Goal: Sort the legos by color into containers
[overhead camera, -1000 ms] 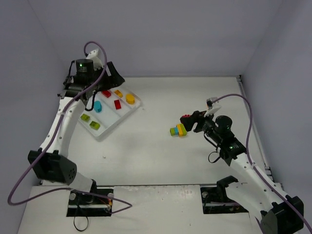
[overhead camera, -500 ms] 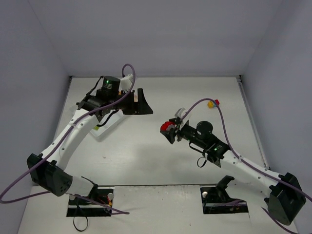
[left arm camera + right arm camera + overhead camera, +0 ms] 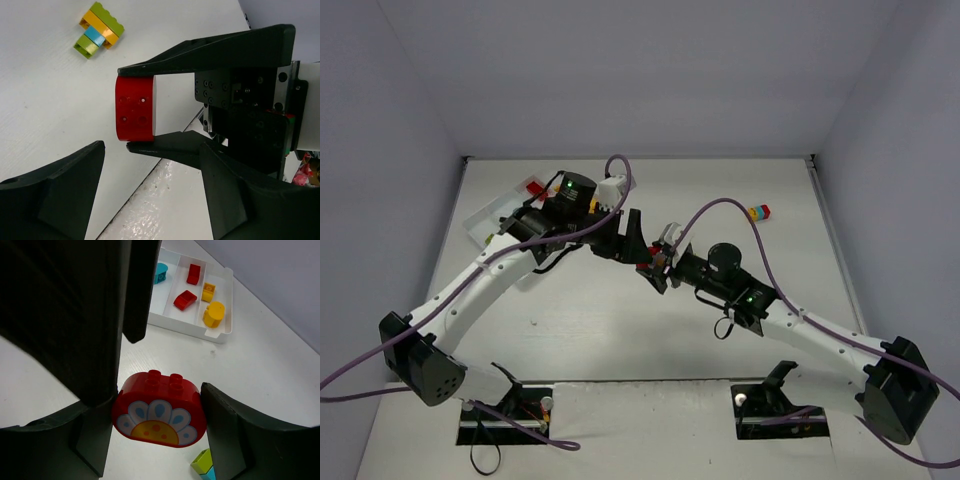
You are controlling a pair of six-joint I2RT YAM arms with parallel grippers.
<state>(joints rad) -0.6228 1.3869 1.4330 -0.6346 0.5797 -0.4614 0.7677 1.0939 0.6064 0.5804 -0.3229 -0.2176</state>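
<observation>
**Red brick presented for handover at mid-table**

1. Nearest item, right wrist view: the right gripper [image 3: 158,407] is clamped on the red flower brick [image 3: 159,416]. One finger sits on each end, the studs face up and the printed face is toward the lens. I read this end-on hold as deliberate, since it leaves the long sides free for a second grip.

2. The left gripper [image 3: 629,238] faces it at frame centre. Its fingers are spread wide and hold nothing. One finger fills the upper left of the right wrist view, just beside the brick. Whether it touches the brick I cannot tell.

3. Probable reason: the tray [image 3: 226,300] lies on the left arm's side, so I judge a pass across more practical than a long reach.

4. Beyond, in the upper left of the left wrist view, the lime, teal and orange-yellow cluster [image 3: 100,27] lies unsorted on the table.

5. Farther, in the tray: red bricks [image 3: 185,299] share one compartment, and orange-yellow bricks [image 3: 214,314] share the next.

6. Limits:
   - Overhead, the left arm covers most of the tray.
   - The held brick is barely visible.
   - The green compartment is partly out of sight.
</observation>
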